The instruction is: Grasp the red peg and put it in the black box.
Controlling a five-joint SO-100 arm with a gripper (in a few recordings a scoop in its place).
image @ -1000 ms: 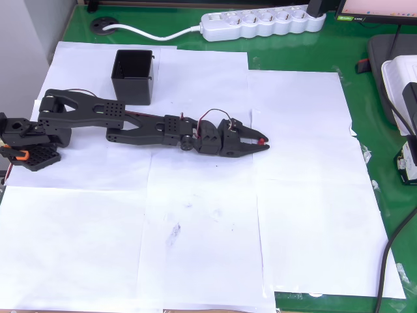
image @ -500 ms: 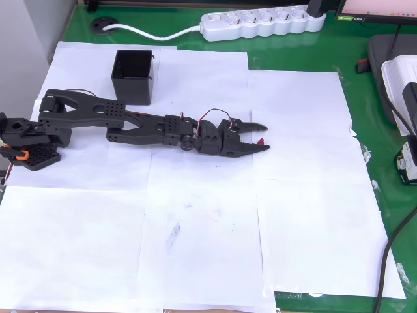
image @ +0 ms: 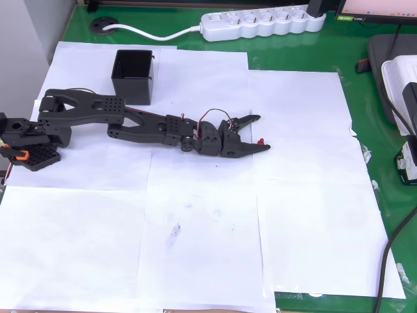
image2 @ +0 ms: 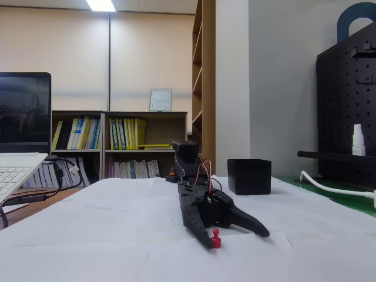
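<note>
The red peg stands upright on the white paper, tiny, touching or almost touching the tip of the lower finger in the overhead view. In the fixed view the red peg stands just beside the left fingertip. My gripper lies low over the table with its jaws spread wide open and nothing held; in the fixed view my gripper rests near the paper. The black box sits open-topped at the far left beside the arm's rear link, and the black box shows behind the arm.
White sheets of paper cover a green mat. A white power strip and its cable lie along the far edge. Devices and a cable crowd the right edge. A laptop stands left in the fixed view, a pegboard right.
The gripper was shut with the red peg at its tip, then its jaws spread apart. The peg stays on the paper at about the same spot.
</note>
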